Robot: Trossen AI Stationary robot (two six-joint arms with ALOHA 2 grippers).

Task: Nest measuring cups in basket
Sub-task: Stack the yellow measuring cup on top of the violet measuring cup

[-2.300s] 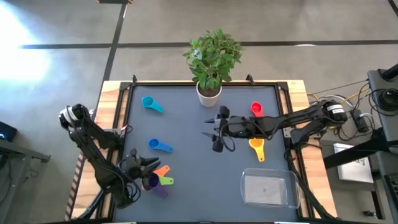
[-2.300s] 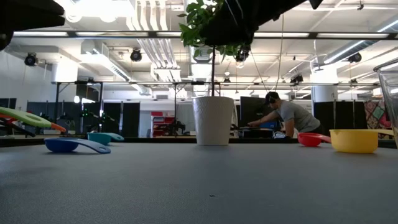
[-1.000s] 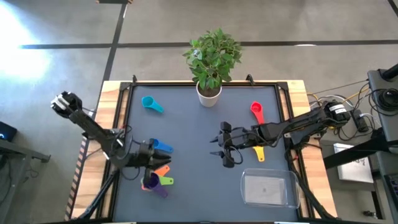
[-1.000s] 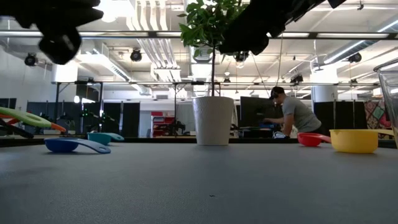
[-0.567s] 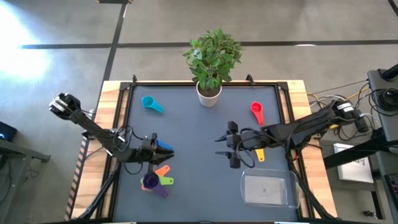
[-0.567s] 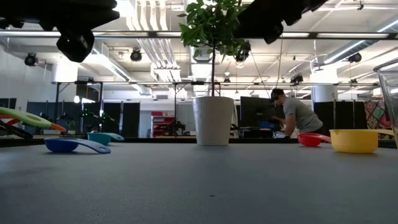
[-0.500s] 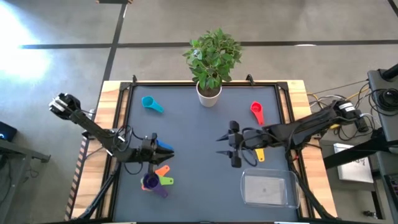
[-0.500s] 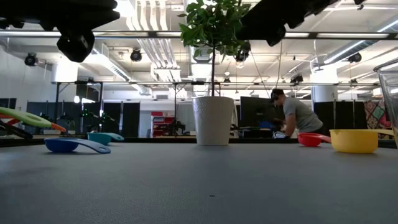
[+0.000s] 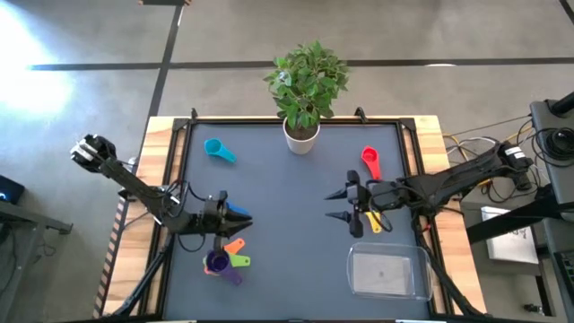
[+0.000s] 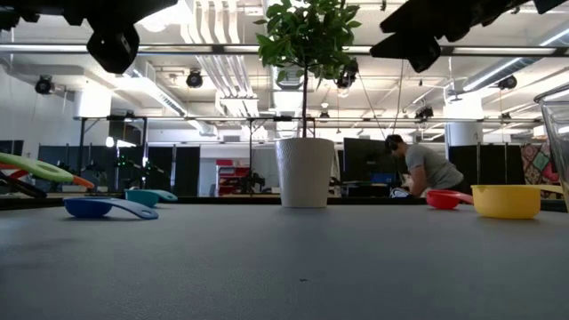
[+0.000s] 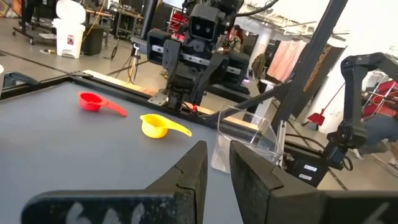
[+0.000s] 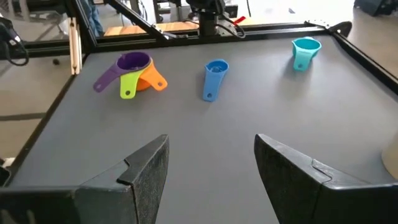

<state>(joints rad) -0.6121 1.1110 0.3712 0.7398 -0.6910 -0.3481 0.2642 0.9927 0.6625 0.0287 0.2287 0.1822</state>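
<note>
My left gripper (image 9: 242, 216) (image 11: 216, 163) hovers level above the blue cup (image 9: 239, 212) (image 12: 214, 75) at the table's left, its fingers a narrow gap apart with nothing between them. Purple (image 12: 133, 62), green (image 12: 129, 84) and orange (image 12: 153, 78) cups sit bunched together near it. The teal cup (image 9: 218, 150) stands far left. My right gripper (image 9: 336, 205) (image 12: 211, 158) is open and empty above the table, right of centre. The red cup (image 9: 369, 161) and the yellow cup (image 9: 373, 221) lie beside its arm. The clear basket (image 9: 386, 272) sits near right with no cup in it.
A white pot with a green plant (image 9: 302, 133) stands at the middle of the far edge. Bare grey tabletop lies between the two grippers. Wooden side rails and black frame bars border the table. A person shows far back in the room in the low view.
My right gripper has drawn back toward the table's right edge, staying open and empty at about the same height. No cup has moved.
</note>
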